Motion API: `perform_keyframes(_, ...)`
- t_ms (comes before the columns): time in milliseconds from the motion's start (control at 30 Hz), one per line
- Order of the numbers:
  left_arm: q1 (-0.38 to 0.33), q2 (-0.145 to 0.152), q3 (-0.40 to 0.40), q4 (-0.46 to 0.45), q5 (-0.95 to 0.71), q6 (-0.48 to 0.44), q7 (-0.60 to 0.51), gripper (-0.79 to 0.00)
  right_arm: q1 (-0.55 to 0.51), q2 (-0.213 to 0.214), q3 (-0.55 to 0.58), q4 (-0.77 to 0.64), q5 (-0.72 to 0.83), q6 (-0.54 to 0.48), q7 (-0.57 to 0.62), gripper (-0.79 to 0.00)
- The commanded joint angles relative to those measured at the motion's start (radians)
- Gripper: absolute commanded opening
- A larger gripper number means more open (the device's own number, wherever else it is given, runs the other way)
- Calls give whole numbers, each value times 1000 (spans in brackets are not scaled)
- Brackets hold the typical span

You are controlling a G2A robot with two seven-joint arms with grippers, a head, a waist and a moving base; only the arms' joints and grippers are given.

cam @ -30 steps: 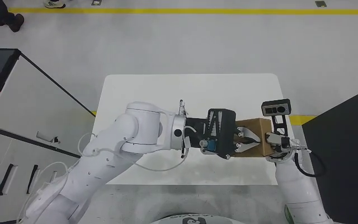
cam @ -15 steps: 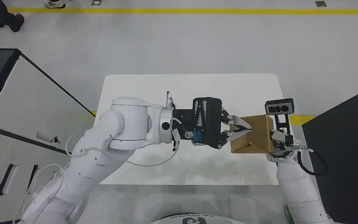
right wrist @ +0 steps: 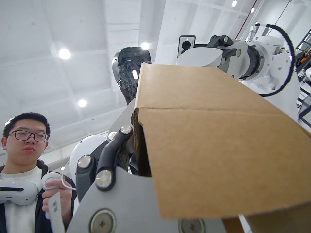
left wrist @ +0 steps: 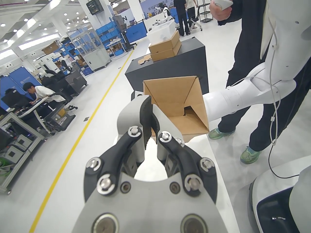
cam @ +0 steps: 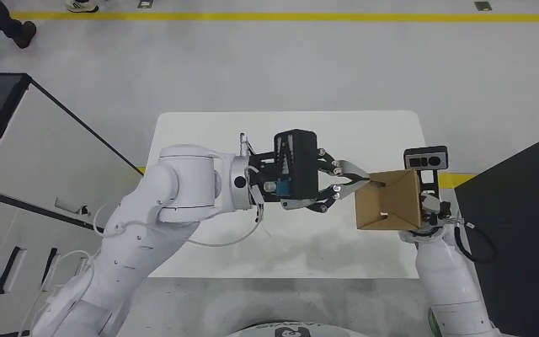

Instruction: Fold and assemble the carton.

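1. carton [cam: 387,200]: sits over the worktop [cam: 253,135] just inside its right edge. Underside hid. in top view. In right wrist view it is cut off by two pic edges, inside hid.
2. right pincer [right wrist: 139,144]: one finger [right wrist: 116,144] seen beside the carton wall, other finger hid. behind cardboard.
3. left pincer [left wrist: 148,117]: tips at carton's near rim. Pads mask the contact pt, so grip depth n/k. Carton's near lower corner hid. behind the fingers.
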Motion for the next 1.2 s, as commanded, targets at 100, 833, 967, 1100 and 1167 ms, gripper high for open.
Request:
perform_keyframes(100,11,0,-3,-9,9,12,14,-785,-1,-6,-15,20,43,5,0,-785)
perform_keyframes(833,6,0,-17,-5,23,-25,84,-785,59,-33,-106,64,115,0,0,-785)
perform_keyframes(967,6,0,-17,-5,23,-25,84,-785,59,-33,-106,64,115,0,0,-785)
perform_keyframes(1100,17,-1,-6,-14,31,-14,90,-785,58,-34,-108,55,115,7,-26,-785)
perform_keyframes(1167,14,-3,7,-15,38,-16,91,-785,52,-35,-109,50,95,5,-48,-785)
